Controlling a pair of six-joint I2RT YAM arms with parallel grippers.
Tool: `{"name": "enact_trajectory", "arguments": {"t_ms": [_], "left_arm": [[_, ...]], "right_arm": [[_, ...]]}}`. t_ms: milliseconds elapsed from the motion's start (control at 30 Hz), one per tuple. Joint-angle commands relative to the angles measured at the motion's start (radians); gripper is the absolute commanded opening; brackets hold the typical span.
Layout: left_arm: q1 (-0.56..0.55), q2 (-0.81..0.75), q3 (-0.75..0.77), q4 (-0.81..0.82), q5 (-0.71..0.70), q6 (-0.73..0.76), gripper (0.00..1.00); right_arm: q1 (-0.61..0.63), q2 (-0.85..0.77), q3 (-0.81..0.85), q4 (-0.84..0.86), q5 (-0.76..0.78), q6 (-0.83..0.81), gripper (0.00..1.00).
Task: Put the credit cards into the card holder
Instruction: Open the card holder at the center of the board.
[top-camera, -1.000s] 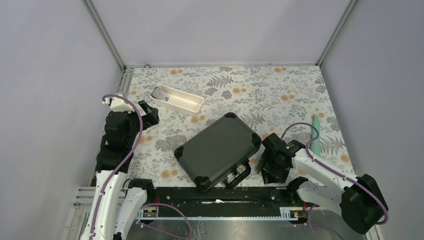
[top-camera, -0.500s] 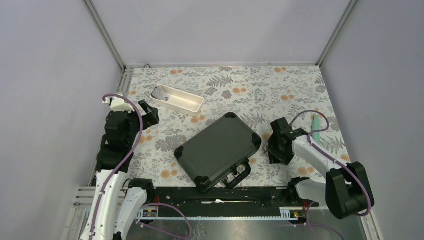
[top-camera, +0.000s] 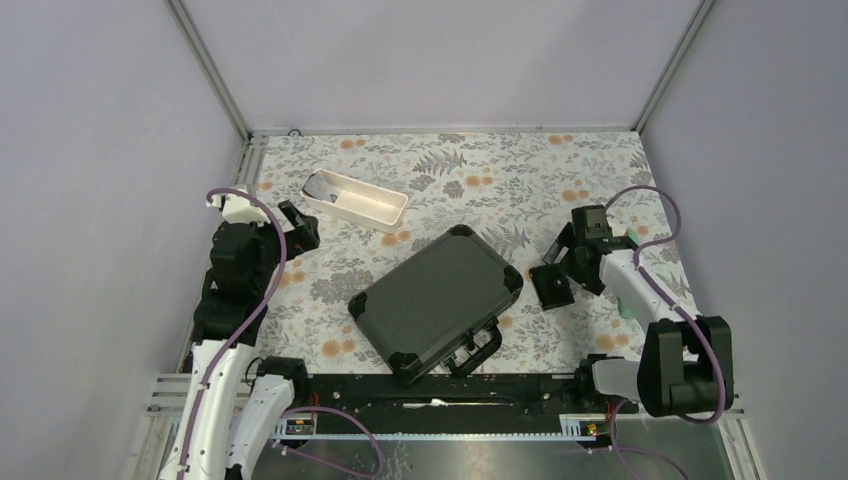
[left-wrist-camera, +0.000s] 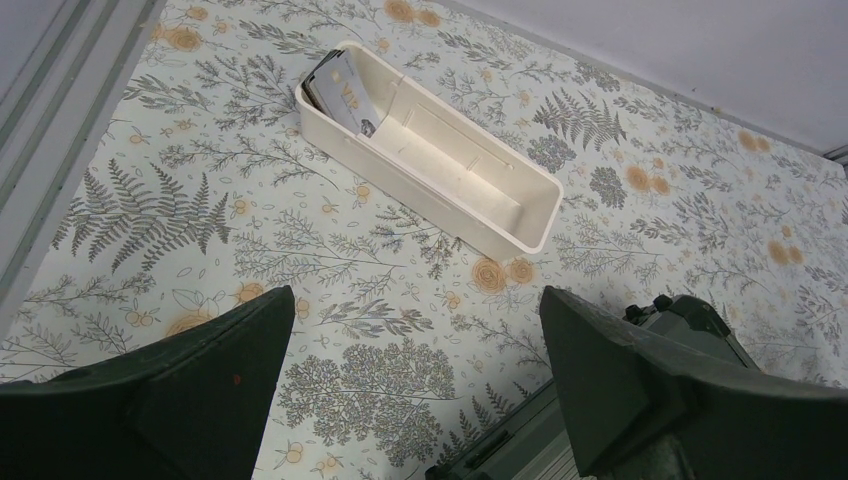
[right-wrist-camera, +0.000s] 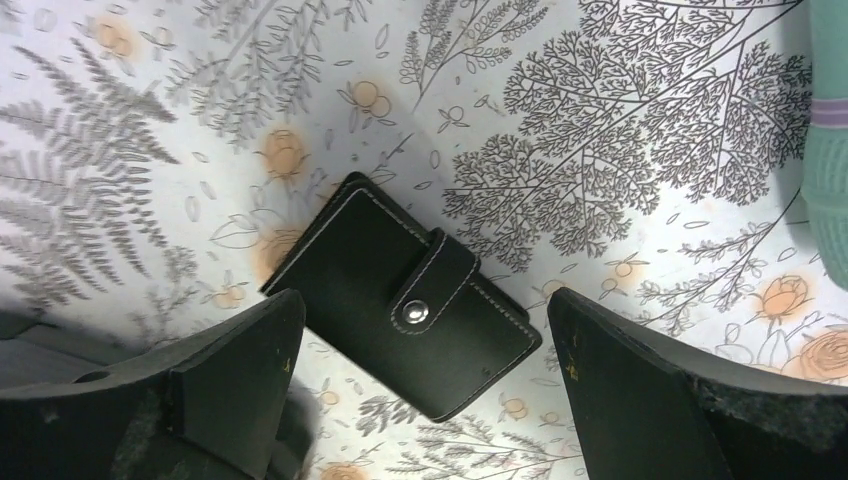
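From above, the card holder (top-camera: 553, 287) lies on the tabletop (top-camera: 560, 170) just beside the hard case (top-camera: 437, 300). A clumsy grab by the right end effector (top-camera: 578, 252) could shove it against the case.

Left wrist: the left end effector (left-wrist-camera: 413, 315) gapes wide and empty. The credit cards (left-wrist-camera: 340, 88) lean in the tray (left-wrist-camera: 470, 190), thin enough to slip.

Right wrist: the right end effector is wide, empty, over the snapped-shut holder.

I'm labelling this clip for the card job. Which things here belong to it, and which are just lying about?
Belongs to the job:
cards, at one end of the white tray
closed black wallet

Just lying about:
black hard case
teal thing at the table's right edge
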Motion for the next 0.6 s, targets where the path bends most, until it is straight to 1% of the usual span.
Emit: {"name": "enact_trajectory", "arguments": {"t_ms": [0,100,200,300,400,467,500,533,567], "left_arm": [[-0.006,-0.01,0.027,0.041,0.009,0.002,0.99],[-0.007,-0.008,0.027,0.041,0.009,0.003,0.99],[-0.007,-0.006,0.026,0.044,0.016,0.003,0.99],[-0.007,-0.004,0.026,0.044,0.02,0.003,0.99],[-0.007,-0.005,0.025,0.046,0.022,0.003,0.99],[-0.007,-0.002,0.025,0.046,0.024,0.003,0.99],[-0.007,-0.001,0.024,0.046,0.025,0.003,0.99],[-0.007,-0.001,0.024,0.046,0.025,0.003,0.99],[-0.007,-0.001,0.024,0.046,0.026,0.003,0.99]], "right_arm": [[-0.022,0.094,0.052,-0.006,-0.081,-0.153,1.0],[-0.021,0.153,0.071,-0.004,-0.159,-0.23,1.0],[-0.021,0.185,0.075,-0.002,-0.201,-0.284,1.0],[-0.021,0.203,0.068,0.002,-0.212,-0.303,1.0],[-0.022,0.213,0.052,0.006,-0.304,-0.301,1.0],[-0.021,0.21,0.035,0.008,-0.335,-0.288,0.99],[-0.021,0.207,0.025,0.007,-0.339,-0.277,0.97],[-0.022,0.201,0.016,0.005,-0.341,-0.263,0.93],[-0.021,0.195,0.006,0.005,-0.346,-0.252,0.87]]}}
